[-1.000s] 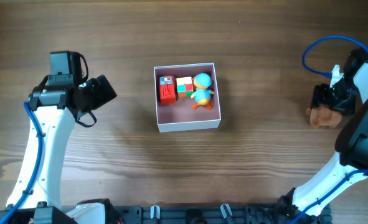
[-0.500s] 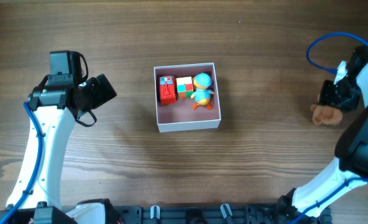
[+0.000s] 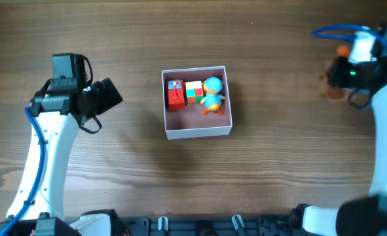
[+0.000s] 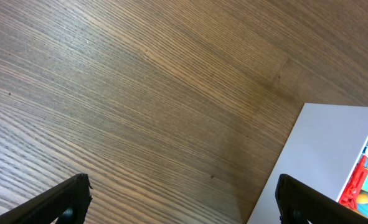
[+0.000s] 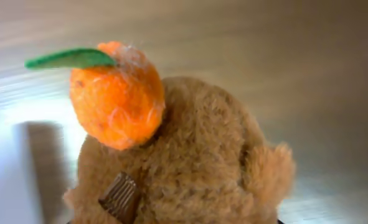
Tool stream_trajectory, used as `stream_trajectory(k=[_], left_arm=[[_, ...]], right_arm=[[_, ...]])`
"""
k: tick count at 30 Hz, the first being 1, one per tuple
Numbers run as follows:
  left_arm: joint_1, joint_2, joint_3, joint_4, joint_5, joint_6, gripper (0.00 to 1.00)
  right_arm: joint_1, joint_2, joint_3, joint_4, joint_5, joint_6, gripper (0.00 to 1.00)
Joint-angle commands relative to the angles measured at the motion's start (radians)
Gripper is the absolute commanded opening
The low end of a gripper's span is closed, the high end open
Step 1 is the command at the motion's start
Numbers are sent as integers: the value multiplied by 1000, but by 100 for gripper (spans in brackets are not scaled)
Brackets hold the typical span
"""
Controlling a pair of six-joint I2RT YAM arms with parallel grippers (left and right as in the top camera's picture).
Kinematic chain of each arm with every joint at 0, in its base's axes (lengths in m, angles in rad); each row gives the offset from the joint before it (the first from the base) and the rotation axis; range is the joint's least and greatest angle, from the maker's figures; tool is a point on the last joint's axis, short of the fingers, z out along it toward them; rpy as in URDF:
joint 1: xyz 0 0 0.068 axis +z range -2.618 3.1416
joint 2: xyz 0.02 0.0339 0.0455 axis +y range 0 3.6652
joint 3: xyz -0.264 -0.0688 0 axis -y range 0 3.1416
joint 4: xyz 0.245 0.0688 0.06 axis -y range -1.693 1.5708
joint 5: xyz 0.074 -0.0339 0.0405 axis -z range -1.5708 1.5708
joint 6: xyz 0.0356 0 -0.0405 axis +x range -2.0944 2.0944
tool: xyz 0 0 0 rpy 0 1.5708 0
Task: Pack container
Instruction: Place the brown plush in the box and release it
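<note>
Bear (image 5: 196,155), clamped in right gripper (image 3: 338,75), is now lifted off table (image 3: 278,164) well right of container (image 3: 198,134), which lies between the arms holding three toys (image 3: 194,93), so carry-over looks next; left gripper (image 4: 180,202) hangs wide open left of container.

no readable text, labels or numbers anywhere

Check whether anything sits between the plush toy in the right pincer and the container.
Nothing visible: only bare table lies between the plush toy and the container. Its near half is free.
</note>
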Motion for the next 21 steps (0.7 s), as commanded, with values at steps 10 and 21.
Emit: stream_trajectory(k=[10, 21], left_arm=[[-4, 9, -8, 3, 12, 20, 95], [-4, 9, -8, -3, 12, 20, 95]], right_arm=[[767, -58, 6, 62, -40, -267, 4], [878, 255, 6, 137, -40, -514, 4]])
